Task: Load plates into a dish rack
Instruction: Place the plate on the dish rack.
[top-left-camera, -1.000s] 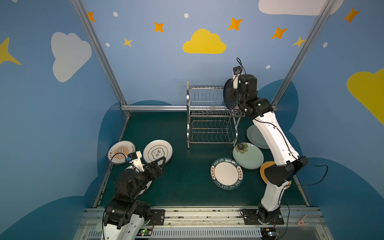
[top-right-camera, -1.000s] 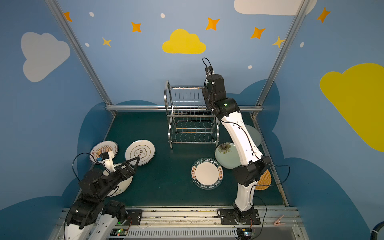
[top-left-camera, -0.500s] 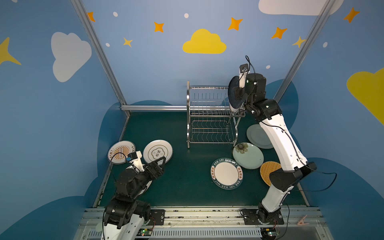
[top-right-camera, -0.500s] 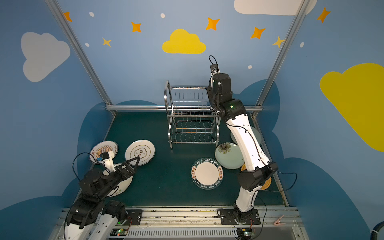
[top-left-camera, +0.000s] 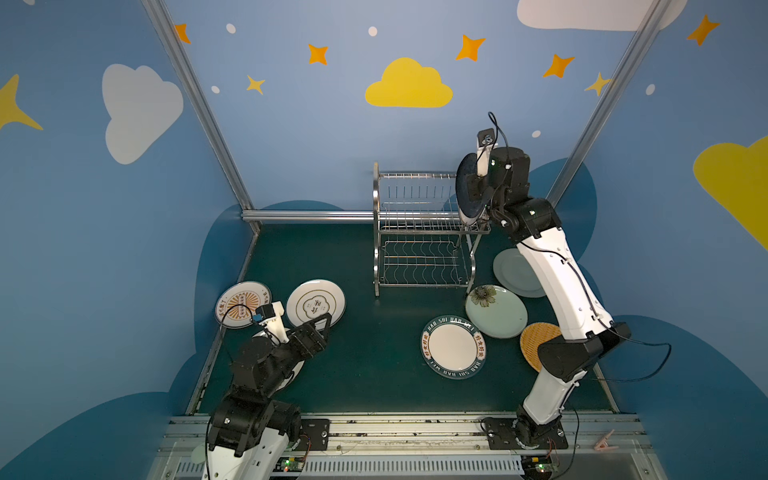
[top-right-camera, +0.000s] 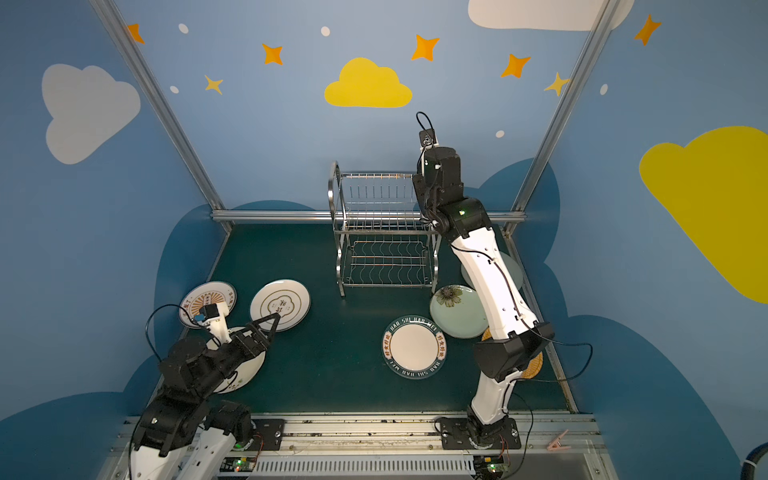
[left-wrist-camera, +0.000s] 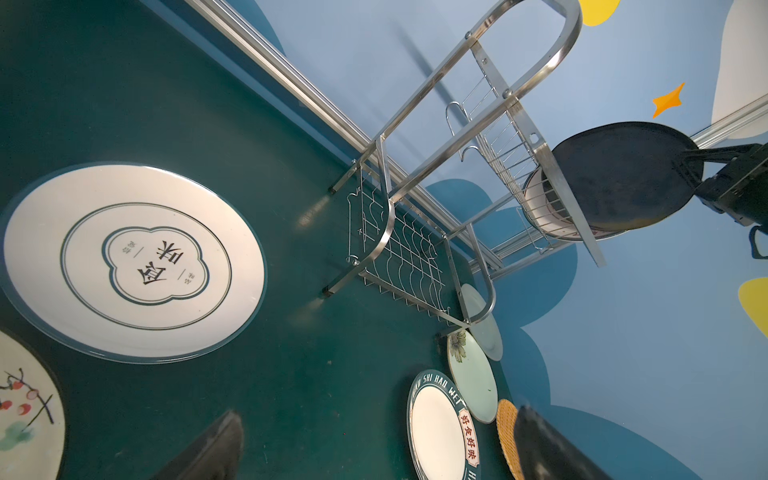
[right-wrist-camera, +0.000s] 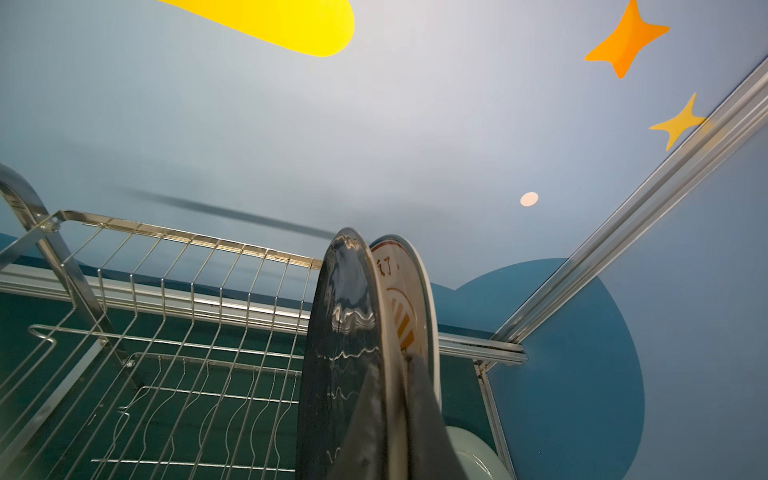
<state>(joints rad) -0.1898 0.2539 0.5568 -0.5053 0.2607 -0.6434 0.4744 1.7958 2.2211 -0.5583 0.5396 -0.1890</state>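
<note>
In a top view the right gripper (top-left-camera: 483, 195) clamps the black plate (top-left-camera: 466, 189) on edge over the dish rack (top-left-camera: 419, 232), right end; the left gripper (top-left-camera: 322, 328) gapes, well apart. Left wrist view: plate upright at the upper tier. Right wrist view: it parallels a racked sunburst plate (right-wrist-camera: 409, 299), just beside.

The green-rimmed plate (top-left-camera: 453, 352) is showing "HAO SHI HAO WEI" at its rim's twelve and six o'clock, 好食好味 at three and nine; the teal-ringed plate (left-wrist-camera: 133, 262) is carrying 食味 at centre
</note>
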